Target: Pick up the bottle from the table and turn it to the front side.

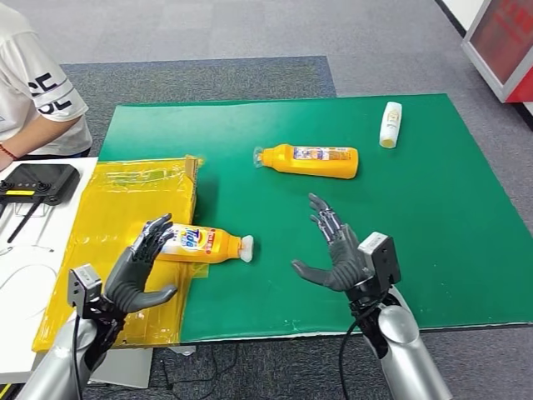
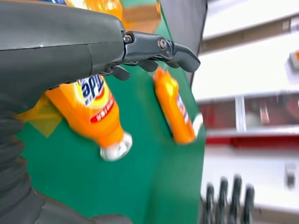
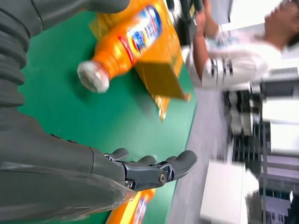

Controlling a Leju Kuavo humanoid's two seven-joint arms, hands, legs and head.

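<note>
Lying on its side near the surface's front-left corner, the orange bottle shows its Tide label upward, cap pointing toward the middle of the green mat, its base end over the edge of the yellow plastic sheet. Left hand sits at the bottle's base end; fingers are spread and curved over it, maybe touching, not closed round it as far as I can tell. Right hand hovers over bare mat just right of the cap, fingers apart, holding nothing.

Second orange bottle lies toward the back edge, mid-surface; a small white bottle lies near the back-right corner. A person's sleeve shows past the back-left corner.

Label already faces up, which fits either a bottle just turned and laid down or one awaiting a grasp.

Risks: the round body could roll under a one-sided touch; the slick sheet could let the base slide.
</note>
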